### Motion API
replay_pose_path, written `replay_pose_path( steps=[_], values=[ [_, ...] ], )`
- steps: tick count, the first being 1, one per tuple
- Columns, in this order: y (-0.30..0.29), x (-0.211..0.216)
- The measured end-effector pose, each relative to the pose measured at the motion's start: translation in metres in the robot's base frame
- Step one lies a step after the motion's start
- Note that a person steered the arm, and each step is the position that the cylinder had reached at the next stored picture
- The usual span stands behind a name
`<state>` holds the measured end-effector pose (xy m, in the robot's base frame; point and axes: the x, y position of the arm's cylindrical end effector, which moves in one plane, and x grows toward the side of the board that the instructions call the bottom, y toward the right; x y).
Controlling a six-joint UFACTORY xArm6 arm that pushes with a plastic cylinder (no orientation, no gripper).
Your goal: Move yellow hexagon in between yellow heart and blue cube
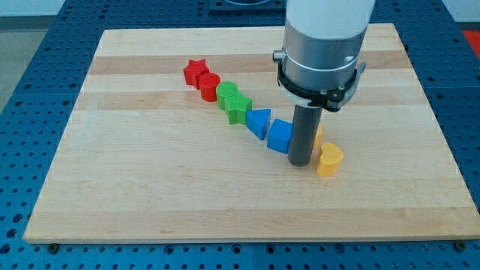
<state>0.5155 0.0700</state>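
Note:
My tip (pixel 301 162) stands on the board right of centre. The blue cube (pixel 280 136) touches the rod on its left. The yellow heart (pixel 329 159) lies just right of the tip. A yellow block (pixel 319 136), mostly hidden behind the rod, peeks out above the heart; its shape cannot be made out, so it may be the yellow hexagon.
A diagonal row runs from the view's upper left to the cube: red star (pixel 196 72), red cylinder (pixel 209 86), green cylinder (pixel 227 94), green star (pixel 238 109), blue triangle (pixel 259 122). The wooden board (pixel 150 187) lies on a blue perforated table.

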Motion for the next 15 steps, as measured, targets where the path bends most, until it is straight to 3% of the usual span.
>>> replay_pose_path(
  steps=[3,4,5,6,7,9,11,15],
  values=[
    [-0.034,0.016],
    [-0.018,0.061],
    [0.052,0.070],
    [0.115,0.029],
    [0.127,-0.032],
    [0.076,-0.090],
    [0.029,-0.074],
    [0.027,-0.048]
  ],
)
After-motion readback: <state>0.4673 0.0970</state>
